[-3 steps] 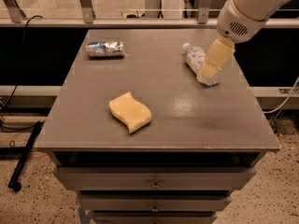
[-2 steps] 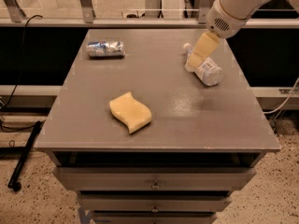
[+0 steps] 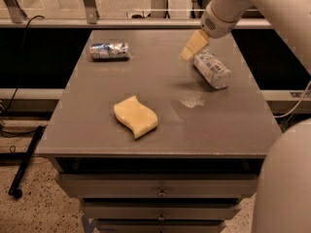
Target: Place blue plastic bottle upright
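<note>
The blue plastic bottle (image 3: pixel 212 69) lies on its side at the right rear of the grey table (image 3: pixel 160 130), its white-and-blue label facing up and its length running back-left to front-right. My gripper (image 3: pixel 193 46) hangs just above the table at the bottle's rear end, slightly to its left, with tan fingers pointing down-left. The white arm reaches in from the upper right.
A crushed blue-silver can (image 3: pixel 110 50) lies on its side at the table's rear left. A wavy yellow sponge (image 3: pixel 135 116) lies at front centre-left. Drawers sit below the table's front edge. A railing runs behind the table. The robot's white body fills the lower right.
My gripper has moved left, from over the bottle's front end to its rear end. The bottle now shows all but its cap end, still on its side.
</note>
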`<state>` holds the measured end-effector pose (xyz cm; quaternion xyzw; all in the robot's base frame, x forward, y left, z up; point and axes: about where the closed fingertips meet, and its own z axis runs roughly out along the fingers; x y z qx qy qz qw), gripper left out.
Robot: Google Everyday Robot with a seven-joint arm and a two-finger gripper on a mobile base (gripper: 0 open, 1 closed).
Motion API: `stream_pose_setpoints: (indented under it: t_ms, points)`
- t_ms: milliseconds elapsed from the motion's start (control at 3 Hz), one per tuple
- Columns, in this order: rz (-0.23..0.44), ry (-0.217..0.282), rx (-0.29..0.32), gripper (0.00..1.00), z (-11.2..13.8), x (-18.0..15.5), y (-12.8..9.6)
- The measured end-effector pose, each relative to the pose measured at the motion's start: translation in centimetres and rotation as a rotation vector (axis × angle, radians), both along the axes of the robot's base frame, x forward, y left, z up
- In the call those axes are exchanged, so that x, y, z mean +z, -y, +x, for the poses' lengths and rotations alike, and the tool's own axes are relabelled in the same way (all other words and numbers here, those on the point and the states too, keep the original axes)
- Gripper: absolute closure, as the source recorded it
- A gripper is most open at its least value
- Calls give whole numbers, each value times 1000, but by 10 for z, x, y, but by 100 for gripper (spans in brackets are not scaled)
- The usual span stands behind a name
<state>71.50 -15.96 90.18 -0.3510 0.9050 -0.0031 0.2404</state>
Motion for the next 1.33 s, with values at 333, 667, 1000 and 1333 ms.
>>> stream_pose_setpoints:
  t_ms: [333,667,1000,1333]
  points:
    - [-23,-44,-110,0,20,-24,2]
    - [-49,-89,-195,0,28,-45,7]
    - [-71,-123,-251,18,31,-58,8]
    - [-72,-127,-263,41,33,-61,3]
